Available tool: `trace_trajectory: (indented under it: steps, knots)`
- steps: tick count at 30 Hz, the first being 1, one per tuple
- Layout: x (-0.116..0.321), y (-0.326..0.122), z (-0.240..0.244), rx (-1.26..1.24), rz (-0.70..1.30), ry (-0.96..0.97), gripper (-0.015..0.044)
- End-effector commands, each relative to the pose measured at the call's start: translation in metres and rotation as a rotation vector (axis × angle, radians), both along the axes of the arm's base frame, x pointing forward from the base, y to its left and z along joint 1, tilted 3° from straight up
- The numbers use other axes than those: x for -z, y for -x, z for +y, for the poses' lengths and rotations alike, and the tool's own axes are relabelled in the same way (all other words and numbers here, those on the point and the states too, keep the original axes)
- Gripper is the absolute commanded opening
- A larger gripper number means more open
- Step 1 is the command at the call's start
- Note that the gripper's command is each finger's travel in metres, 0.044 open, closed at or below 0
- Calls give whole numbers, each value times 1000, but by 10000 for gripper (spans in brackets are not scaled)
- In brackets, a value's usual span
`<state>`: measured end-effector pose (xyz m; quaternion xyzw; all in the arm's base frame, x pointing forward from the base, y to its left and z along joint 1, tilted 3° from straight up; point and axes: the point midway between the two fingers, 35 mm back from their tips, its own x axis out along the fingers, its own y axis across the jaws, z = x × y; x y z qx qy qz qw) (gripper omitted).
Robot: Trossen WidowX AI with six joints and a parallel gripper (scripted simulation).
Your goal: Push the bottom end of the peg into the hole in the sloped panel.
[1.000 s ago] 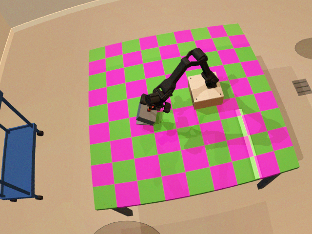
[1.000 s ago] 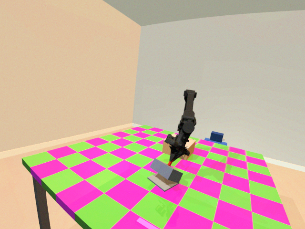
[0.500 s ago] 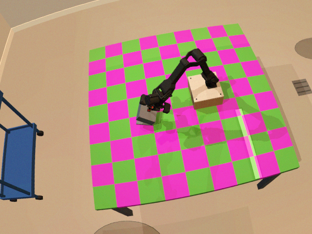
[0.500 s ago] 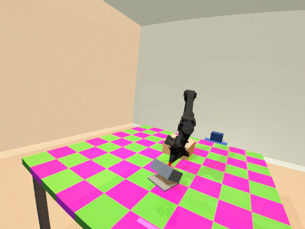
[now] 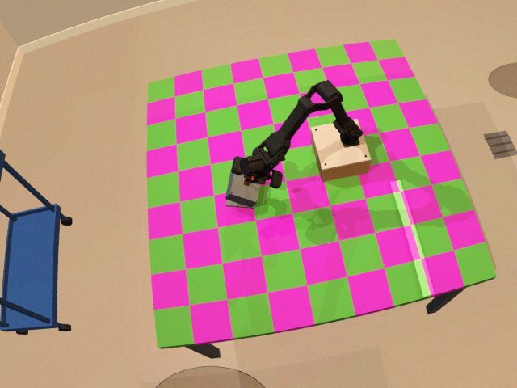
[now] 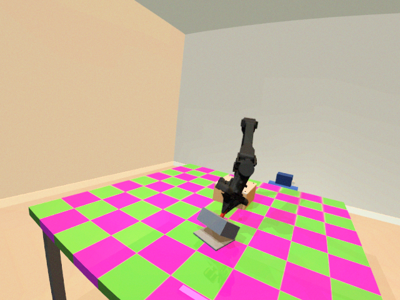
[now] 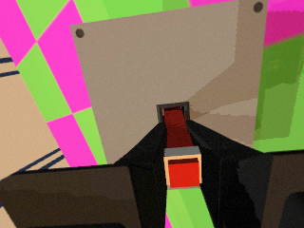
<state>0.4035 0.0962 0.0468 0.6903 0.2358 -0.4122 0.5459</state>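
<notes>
The red square-sided peg (image 5: 252, 178) (image 6: 222, 214) (image 7: 178, 135) stands tilted, its lower end inside the square hole (image 7: 173, 104) of the grey sloped panel (image 5: 244, 191) (image 6: 212, 220) (image 7: 138, 71). In the wrist view its top end shows a pale rim around a bright red face. The peg's flat sides look roughly lined up with the hole's edges. My gripper (image 7: 175, 128) is shut on the peg, with one black finger on either side, close above the panel's face. How deep the peg's lower end sits is hidden inside the hole.
The arm's wooden base box (image 5: 340, 156) (image 6: 249, 197) stands behind the panel on the green and pink checkered table (image 5: 283, 267) (image 6: 135, 225). The panel stands on a thin grey base plate (image 6: 211, 240). A blue cart (image 5: 31, 267) is on the floor beside the table.
</notes>
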Motion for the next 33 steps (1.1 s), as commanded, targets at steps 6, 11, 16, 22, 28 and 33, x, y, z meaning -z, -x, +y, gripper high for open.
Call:
trace_trajectory:
  steps: [6,11,16,22,28,33]
  knots:
    - [0,0,0,0,0,0,262]
    - [-2,1,0,0,0,0,394]
    - [-8,4,2,-1,0,0,440]
    - [-16,9,4,-2,1,-1,440]
    - [-25,14,6,-3,2,-1,440]
    - [-32,19,7,-4,2,-2,440]
